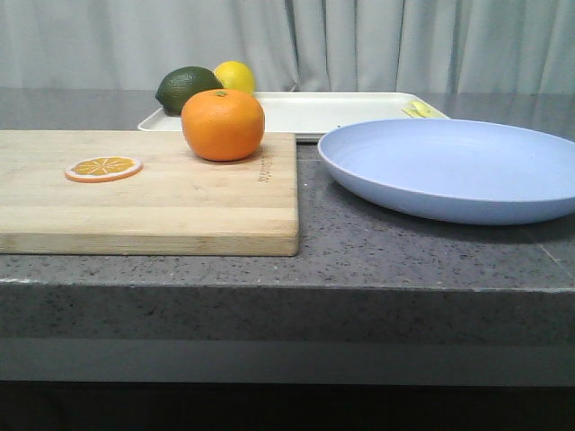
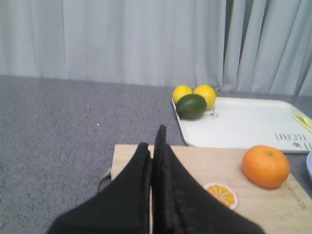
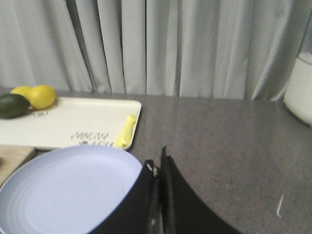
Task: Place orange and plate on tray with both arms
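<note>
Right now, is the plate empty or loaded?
Empty: the plate shows only bare lavender surface; the orange sits on the cutting board.

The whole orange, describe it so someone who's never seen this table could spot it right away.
Find the wooden cutting board at the table's front left. The orange sits at its far right corner, just before the cream tray. It is a whole, round fruit, unlike the flat orange slice on the board and the lemon behind.

Soft, even light, faint shadows; both wrist views blur slightly up close.
</note>
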